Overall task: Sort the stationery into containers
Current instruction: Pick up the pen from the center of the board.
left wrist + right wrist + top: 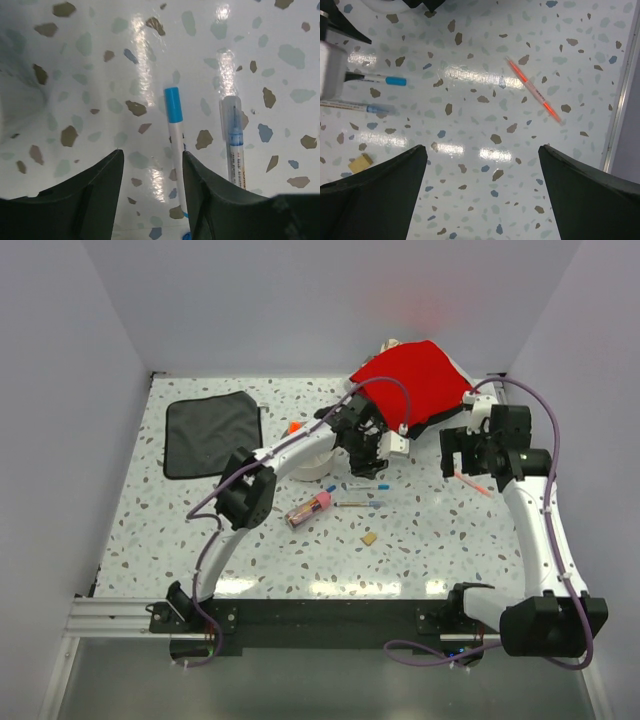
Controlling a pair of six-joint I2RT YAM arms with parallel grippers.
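overhead only: pink-capped stick (308, 510) (near pens (362, 485))

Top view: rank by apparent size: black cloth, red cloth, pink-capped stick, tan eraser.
1-2. red cloth and black cloth: similar spread. The red one is partly hidden by the left arm, so I am not ranking these two.
3. pink-capped stick
4. tan eraser, clearly the smallest

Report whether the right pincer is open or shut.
Open. The right wrist view shows the right pincer with its fingers spread wide, only speckled table between them; the orange pen lies beyond, untouched.
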